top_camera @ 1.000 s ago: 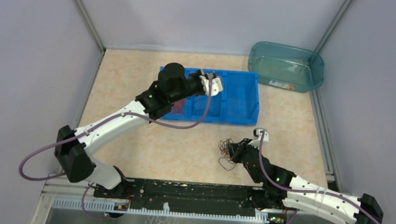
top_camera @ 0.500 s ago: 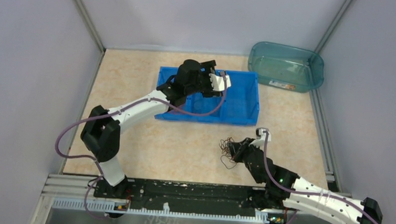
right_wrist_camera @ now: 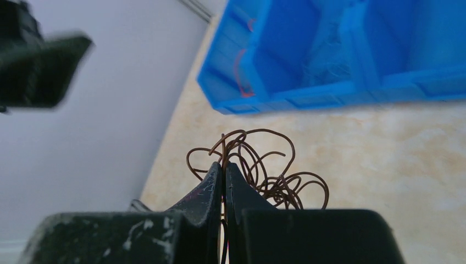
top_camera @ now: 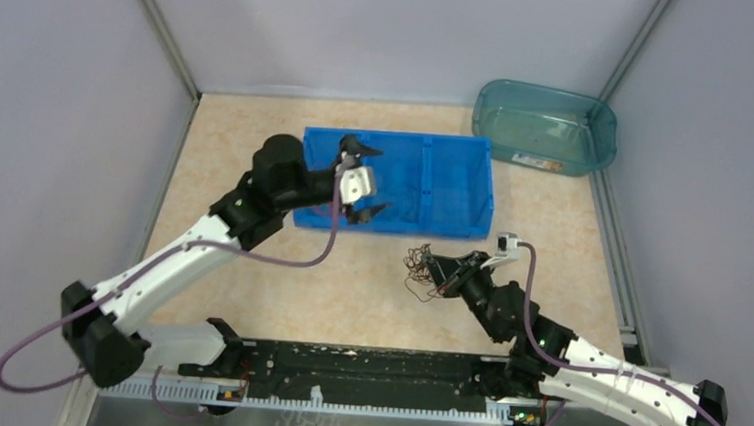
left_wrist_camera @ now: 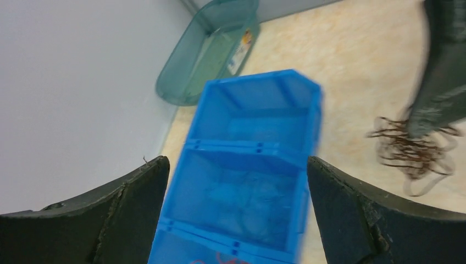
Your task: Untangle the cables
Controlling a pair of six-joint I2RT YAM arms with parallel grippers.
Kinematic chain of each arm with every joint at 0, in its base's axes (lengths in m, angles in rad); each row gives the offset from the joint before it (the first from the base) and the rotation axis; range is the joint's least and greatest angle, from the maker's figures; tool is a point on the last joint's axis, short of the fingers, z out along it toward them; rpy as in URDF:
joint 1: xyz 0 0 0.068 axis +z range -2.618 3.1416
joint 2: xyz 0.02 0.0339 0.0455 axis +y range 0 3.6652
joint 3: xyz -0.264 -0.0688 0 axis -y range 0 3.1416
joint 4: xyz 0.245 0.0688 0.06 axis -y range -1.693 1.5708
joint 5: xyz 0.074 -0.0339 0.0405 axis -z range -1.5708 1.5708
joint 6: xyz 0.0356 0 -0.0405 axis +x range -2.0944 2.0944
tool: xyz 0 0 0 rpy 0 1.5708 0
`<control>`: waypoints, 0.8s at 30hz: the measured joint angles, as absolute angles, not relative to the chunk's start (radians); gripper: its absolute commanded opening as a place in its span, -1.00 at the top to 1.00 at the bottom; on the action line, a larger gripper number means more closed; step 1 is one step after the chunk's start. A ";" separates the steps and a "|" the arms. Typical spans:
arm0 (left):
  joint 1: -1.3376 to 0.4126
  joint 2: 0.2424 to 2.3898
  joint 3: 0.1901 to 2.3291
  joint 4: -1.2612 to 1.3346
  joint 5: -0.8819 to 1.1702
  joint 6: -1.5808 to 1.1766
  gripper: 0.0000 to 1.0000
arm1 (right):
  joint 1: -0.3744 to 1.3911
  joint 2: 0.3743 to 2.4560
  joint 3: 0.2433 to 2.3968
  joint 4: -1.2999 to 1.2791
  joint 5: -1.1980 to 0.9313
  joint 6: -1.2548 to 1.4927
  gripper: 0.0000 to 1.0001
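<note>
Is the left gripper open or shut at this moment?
Open. The left gripper shows its two fingers far apart in the wrist view, with the blue bin visible between them and nothing held.

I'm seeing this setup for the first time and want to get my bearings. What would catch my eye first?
The blue divided bin in the middle of the table stands out first, with the left gripper hovering wide open above it. Just in front of the bin, the right gripper is shut on a loose tangle of thin reddish-brown cables. A teal tub sits in the far right corner.
</note>
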State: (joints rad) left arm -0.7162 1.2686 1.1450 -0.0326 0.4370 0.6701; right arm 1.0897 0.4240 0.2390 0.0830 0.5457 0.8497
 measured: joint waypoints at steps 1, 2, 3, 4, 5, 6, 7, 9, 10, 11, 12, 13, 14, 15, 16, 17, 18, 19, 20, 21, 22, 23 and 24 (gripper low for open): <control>-0.718 1.211 1.103 -0.035 0.468 0.640 -0.99 | 1.090 0.424 0.245 0.118 0.533 0.851 1.00; -0.719 1.171 1.067 -0.035 0.489 0.617 -0.99 | 1.090 0.425 0.251 0.156 0.520 0.856 1.00; -0.718 1.124 1.015 -0.034 0.511 0.578 -0.99 | 1.090 0.427 0.252 0.196 0.510 0.858 1.00; -0.718 1.094 0.977 -0.037 0.523 0.548 -0.99 | 1.090 0.430 0.257 0.231 0.501 0.861 1.00; -0.718 1.076 0.945 -0.038 0.530 0.519 -0.99 | 1.090 0.436 0.260 0.264 0.495 0.865 1.00; -0.718 1.060 0.910 -0.042 0.541 0.479 -0.99 | 1.090 0.447 0.265 0.305 0.487 0.867 1.00; -0.718 1.053 0.884 -0.046 0.551 0.435 -0.99 | 1.090 0.459 0.269 0.341 0.479 0.868 1.00; -0.718 1.052 0.856 -0.050 0.570 0.352 -0.99 | 1.090 0.492 0.281 0.421 0.462 0.868 1.00; -0.718 1.052 0.850 -0.049 0.578 0.315 -0.99 | 1.090 0.513 0.290 0.459 0.456 0.867 1.00; -0.718 1.052 0.846 -0.047 0.590 0.268 -0.99 | 1.090 0.529 0.298 0.485 0.450 0.865 1.00; -0.718 1.051 0.846 -0.044 0.604 0.221 -0.99 | 1.090 0.551 0.311 0.521 0.444 0.863 1.00; -0.718 1.050 0.846 -0.039 0.618 0.187 -0.99 | 1.090 0.574 0.326 0.555 0.438 0.857 1.00; -0.718 1.050 0.846 -0.033 0.640 0.137 -0.98 | 1.090 0.593 0.340 0.586 0.434 0.854 1.00; -0.718 1.050 0.845 -0.027 0.656 0.096 -0.97 | 1.090 0.614 0.353 0.620 0.428 0.848 1.00; -0.718 1.050 0.843 -0.022 0.669 0.064 -0.96 | 1.090 0.630 0.364 0.650 0.422 0.844 1.00; -0.718 1.050 0.839 -0.013 0.685 0.023 -0.96 | 1.090 0.648 0.373 0.683 0.417 0.840 1.00; -0.718 1.050 0.834 -0.005 0.694 -0.010 -0.96 | 1.090 0.664 0.379 0.713 0.414 0.838 1.00; -0.718 1.050 0.828 0.001 0.701 -0.042 -0.95 | 1.090 0.679 0.383 0.739 0.410 0.835 1.00; -0.718 1.050 0.823 0.002 0.704 -0.065 -0.94 | 1.090 0.687 0.383 0.760 0.407 0.833 1.00; -0.717 1.049 0.815 0.008 0.705 -0.093 -0.92 | 1.090 0.698 0.383 0.778 0.404 0.831 1.00; -0.716 1.048 0.807 0.012 0.707 -0.121 -0.90 | 1.090 0.704 0.383 0.790 0.402 0.831 1.00; -0.714 1.047 0.802 0.018 0.709 -0.145 -0.87 | 1.090 0.710 0.383 0.801 0.401 0.830 1.00; -0.710 1.047 0.797 0.023 0.715 -0.173 -0.83 | 1.090 0.713 0.383 0.814 0.398 0.830 1.00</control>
